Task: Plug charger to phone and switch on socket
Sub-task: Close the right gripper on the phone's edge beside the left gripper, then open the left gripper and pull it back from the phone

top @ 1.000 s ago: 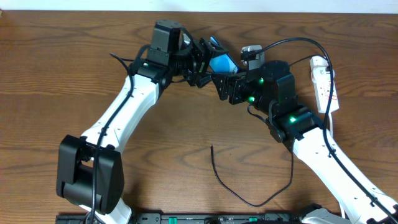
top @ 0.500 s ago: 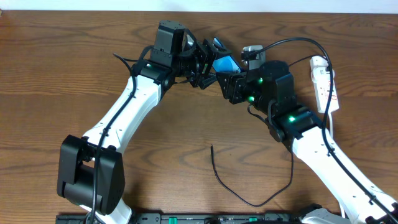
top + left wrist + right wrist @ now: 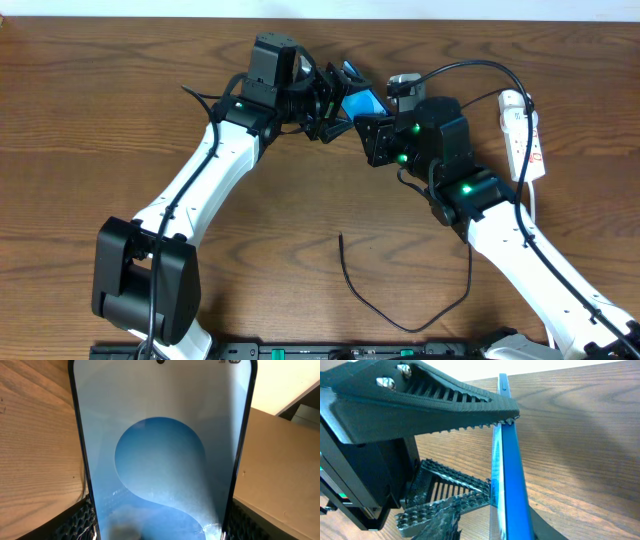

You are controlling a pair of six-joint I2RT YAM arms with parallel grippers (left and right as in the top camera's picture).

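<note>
The phone [image 3: 364, 102] with its bright blue screen is held tilted above the table between the two arms. My left gripper [image 3: 335, 100] is shut on its lower sides; the screen fills the left wrist view [image 3: 160, 460], with a finger pad at each edge. In the right wrist view the phone [image 3: 509, 460] stands edge-on. My right gripper [image 3: 372, 135] straddles it, open: one finger lies behind it, the other stands off to the left [image 3: 490, 530]. The charger [image 3: 400, 320] lies loose on the table, its tip [image 3: 341, 237] free. The socket [image 3: 522, 135] lies at the right.
The left gripper's serrated finger [image 3: 430, 395] crosses the top of the right wrist view, touching the phone's upper edge. A thicker black robot cable [image 3: 470, 68] arcs above the right arm towards the socket. The wooden table [image 3: 100, 120] stretches out to the left.
The left gripper with the phone has shifted slightly right and away. Over the last half second almost nothing has moved. The charger and socket have not moved.
</note>
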